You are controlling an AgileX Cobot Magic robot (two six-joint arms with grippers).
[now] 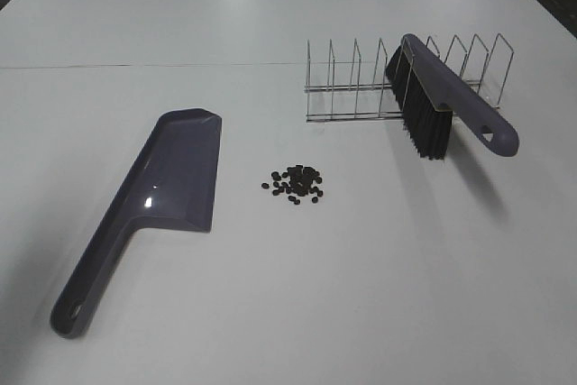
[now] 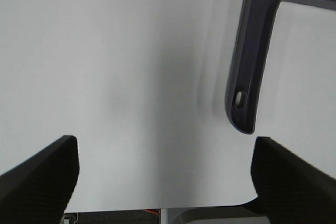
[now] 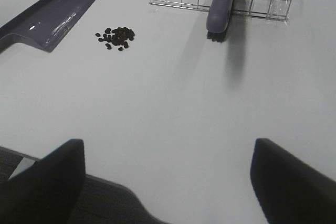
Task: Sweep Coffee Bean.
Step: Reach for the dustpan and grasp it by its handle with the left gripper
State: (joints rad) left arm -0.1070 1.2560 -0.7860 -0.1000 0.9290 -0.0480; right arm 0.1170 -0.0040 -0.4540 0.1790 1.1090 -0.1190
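Coffee beans (image 1: pixel 296 184): a small loose heap of dark roundish bits on the white table (image 1: pixel 379 295), between the glossy purple-grey dustpan (image 1: pixel 176 173) and the black-bristled brush (image 1: pixel 451 89) leaning in a wire rack (image 1: pixel 347 90), well apart from both grippers. Left gripper (image 2: pixel 165 148) is spread wide and empty, with the dustpan's handle end just ahead. Right gripper (image 3: pixel 168 148) is likewise wide and empty, its dark fingers (image 3: pixel 47 182) touching nothing.

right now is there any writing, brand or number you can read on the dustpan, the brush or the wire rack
None: no word, brand, number or sign can be read in any view.
dustpan: plain purple-grey, no marking visible.
brush: plain, no label visible.
wire rack and coffee beans: nothing printed.
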